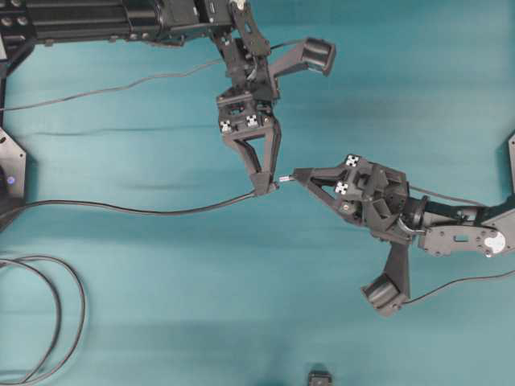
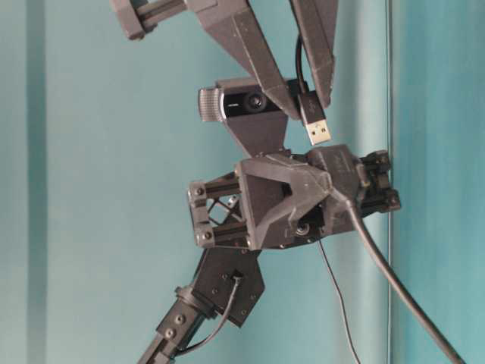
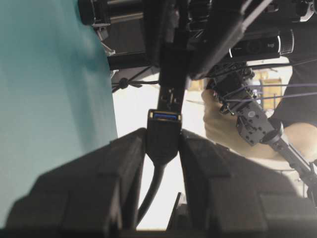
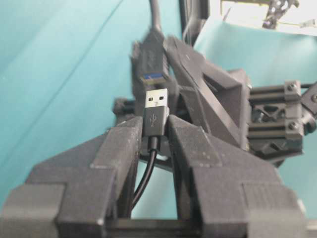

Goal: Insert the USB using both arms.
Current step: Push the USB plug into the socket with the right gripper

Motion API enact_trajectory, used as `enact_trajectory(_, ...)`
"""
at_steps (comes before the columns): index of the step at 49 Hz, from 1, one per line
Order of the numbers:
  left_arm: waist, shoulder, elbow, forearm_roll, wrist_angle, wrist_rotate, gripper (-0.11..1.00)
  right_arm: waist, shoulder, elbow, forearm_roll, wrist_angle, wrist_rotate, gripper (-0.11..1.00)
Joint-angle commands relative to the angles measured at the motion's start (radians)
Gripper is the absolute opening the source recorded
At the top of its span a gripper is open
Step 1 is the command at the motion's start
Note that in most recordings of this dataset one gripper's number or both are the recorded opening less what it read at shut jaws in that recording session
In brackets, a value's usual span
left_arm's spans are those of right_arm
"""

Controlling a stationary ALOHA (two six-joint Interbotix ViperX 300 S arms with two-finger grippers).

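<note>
The USB [image 4: 155, 111] is pinched between the right gripper's [image 4: 155, 130] fingers [image 4: 190, 144], metal tip protruding just before the socket [image 3: 163, 136], itself clamped by the left gripper [image 3: 162, 144].

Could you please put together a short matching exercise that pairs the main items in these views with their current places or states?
Things:
1. USB plug
2. socket
3. left gripper
4. looped cables

States:
A. lying on the table at the overhead view's lower left
B. clamped in the right gripper
C. shut on the socket
D. blue insert visible at its mouth

Pairs: 1-B, 2-D, 3-C, 4-A
</note>
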Motion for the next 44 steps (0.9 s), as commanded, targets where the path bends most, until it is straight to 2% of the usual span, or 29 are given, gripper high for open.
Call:
enact_trajectory(1, -0.002, -0.018, -0.023, -0.003, 0.005, 0.023, 0.31, -0.003, -0.011, -0.026, -0.012, -0.006, -0.009, 0.21)
enact_trajectory(44, -0.003, 0.000, -0.067, -0.006, 0.003, 0.018, 0.31, -0.003, -0.011, -0.038, -0.012, -0.069, -0.020, 0.21)
